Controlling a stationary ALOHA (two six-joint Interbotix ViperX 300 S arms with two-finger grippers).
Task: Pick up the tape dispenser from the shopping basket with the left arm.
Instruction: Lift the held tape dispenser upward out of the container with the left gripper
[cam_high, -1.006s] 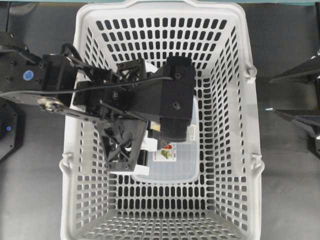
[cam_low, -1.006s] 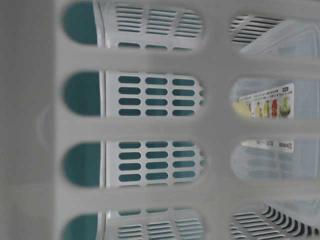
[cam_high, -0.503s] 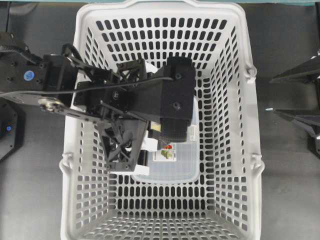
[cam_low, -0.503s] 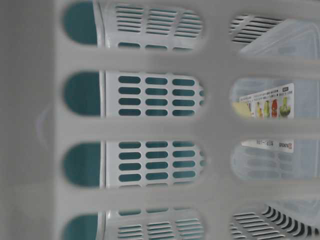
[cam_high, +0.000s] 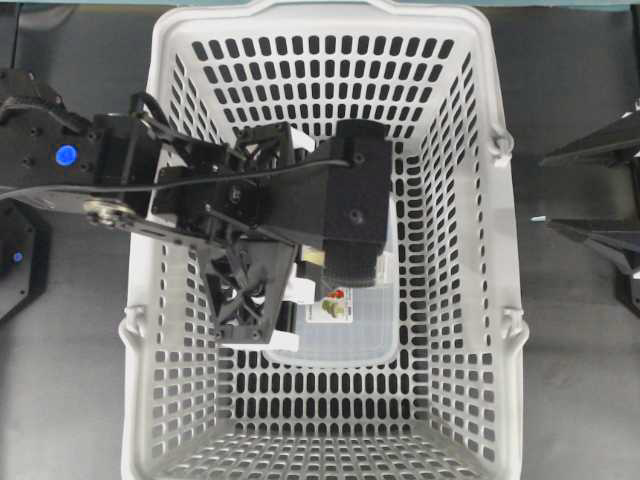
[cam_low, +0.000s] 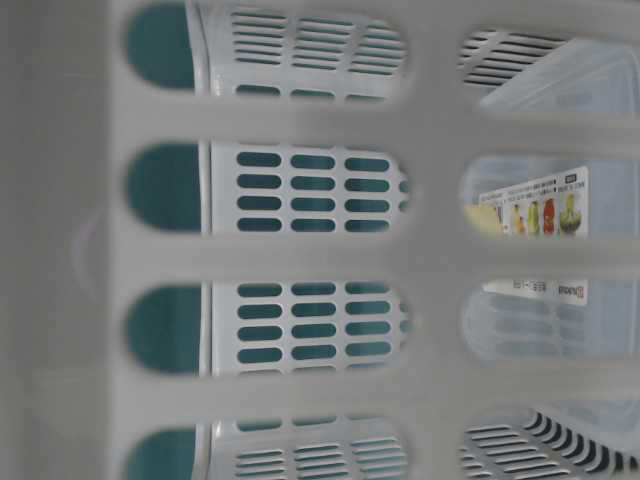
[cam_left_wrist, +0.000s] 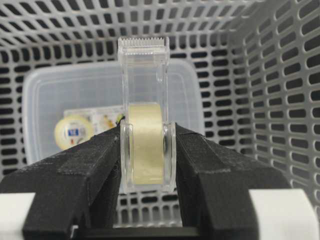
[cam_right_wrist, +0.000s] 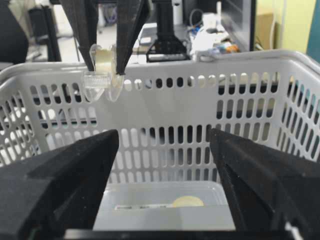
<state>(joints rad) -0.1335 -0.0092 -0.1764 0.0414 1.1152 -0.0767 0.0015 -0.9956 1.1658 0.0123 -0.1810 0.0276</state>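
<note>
Left-wrist view: my left fingers (cam_left_wrist: 85, 170) pinch the tape dispenser (cam_left_wrist: 145, 115) at mid-frame. One pad presses each clear side wall over the cream tape roll, and the serrated cutter end points toward the top of the frame. Behind it, the shopping basket (cam_left_wrist: 280, 75) holds a flat translucent lidded box (cam_left_wrist: 65, 90) lying on its floor.

Right-wrist view: in the upper left the dispenser (cam_right_wrist: 102, 75) hangs about level with the basket's rim, well apart from the box (cam_right_wrist: 165, 210) at the bottom. My right fingers (cam_right_wrist: 65, 170) stand spread wide in the foreground, holding nothing.

Progress: I judge the grasp and the lift done. What is left, at most, is carrying the dispenser fully clear of the rim.

Overhead view: my left arm (cam_high: 270, 195) reaches in over the basket's left wall and hides most of the dispenser. The dispenser's height shows only in the right-wrist view and the grip's contact only in the left-wrist view. The table-level view shows just the box's printed label (cam_low: 530, 215) through the wall slots.
</note>
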